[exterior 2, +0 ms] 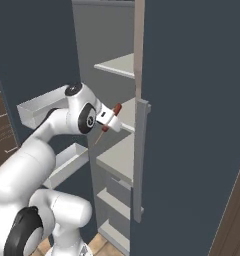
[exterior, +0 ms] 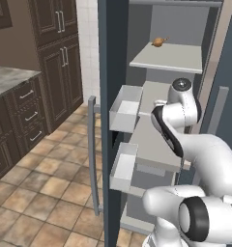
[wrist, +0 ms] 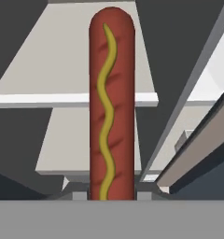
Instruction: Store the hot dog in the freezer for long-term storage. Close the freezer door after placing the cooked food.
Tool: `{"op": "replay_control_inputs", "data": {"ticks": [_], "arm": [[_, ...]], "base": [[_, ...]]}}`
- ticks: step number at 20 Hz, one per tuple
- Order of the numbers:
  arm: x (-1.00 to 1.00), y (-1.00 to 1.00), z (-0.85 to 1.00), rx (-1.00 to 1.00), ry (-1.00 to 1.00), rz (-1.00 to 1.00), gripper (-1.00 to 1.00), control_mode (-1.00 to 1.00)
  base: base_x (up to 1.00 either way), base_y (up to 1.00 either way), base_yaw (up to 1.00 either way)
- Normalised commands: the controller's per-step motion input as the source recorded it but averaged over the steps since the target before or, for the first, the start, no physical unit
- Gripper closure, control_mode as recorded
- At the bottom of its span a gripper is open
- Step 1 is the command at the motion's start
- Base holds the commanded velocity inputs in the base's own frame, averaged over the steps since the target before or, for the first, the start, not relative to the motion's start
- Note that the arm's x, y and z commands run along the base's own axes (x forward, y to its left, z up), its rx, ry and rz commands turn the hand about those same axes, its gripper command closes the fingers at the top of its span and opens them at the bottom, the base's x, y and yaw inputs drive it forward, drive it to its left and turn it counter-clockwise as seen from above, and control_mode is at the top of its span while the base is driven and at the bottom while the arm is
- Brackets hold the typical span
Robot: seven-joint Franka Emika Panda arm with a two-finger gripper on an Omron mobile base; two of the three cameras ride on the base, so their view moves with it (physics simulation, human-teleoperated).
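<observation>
Hot dog (wrist: pixel 111 107): we see a reddish-brown sausage with a wavy yellow line of mustard along it. In the hand view it stands up from the bottom to near the top. In the right base view its red end (exterior 2: pixel 117 108) sticks out past the white hand.
Fingers (wrist: pixel 111 195): we see them closed on the lower end of the hot dog, one small dark tip at each side of it, so the sausage is held.
Hand position: in the right base view the hand is in the opening of the freezer (exterior 2: pixel 109 60), above the pale shelf (exterior 2: pixel 117 157) at middle height. We cannot tell if the sausage touches any shelf.
Freezer inside: we see grey walls and several pale grey shelves one over another. In the left base view a small tan roundish food (exterior: pixel 158 42) lies on the upper shelf (exterior: pixel 168 60).
Freezer door (exterior: pixel 109 72): it stands open, at the left of the arm in the left base view. Two white bins (exterior: pixel 125 108) hang on its inner side, one above the other, and the long grey handle (exterior: pixel 93 154) is on its outer edge.
Other door (exterior 2: pixel 197 125): the plain slate-blue door is at the right in the right base view, with its grey bar handle (exterior 2: pixel 138 160).
Surroundings: dark brown cabinets (exterior: pixel 57 53), a grey counter (exterior: pixel 7 79) and a tiled floor (exterior: pixel 45 188) are at the left in the left base view.
</observation>
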Motion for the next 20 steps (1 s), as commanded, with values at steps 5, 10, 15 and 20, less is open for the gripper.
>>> {"op": "replay_control_inputs", "data": {"ticks": [5, 10, 15, 20], "arm": [[0.23, -0.05, 0.00, 0.02, 0.00, 0.00, 1.00, -1.00], [0.30, -0.02, 0.00, 0.00, 0.00, 0.00, 1.00, -1.00], [0.34, -0.05, 0.00, 0.00, 0.00, 0.00, 1.00, -1.00], [0.22, -0.05, -0.07, 0.00, 0.00, 0.00, 1.00, -1.00]], "base": [[0.00, 0.00, 0.00], [0.00, 0.00, 0.00], [0.00, 0.00, 0.00], [0.00, 0.00, 0.00]]}}
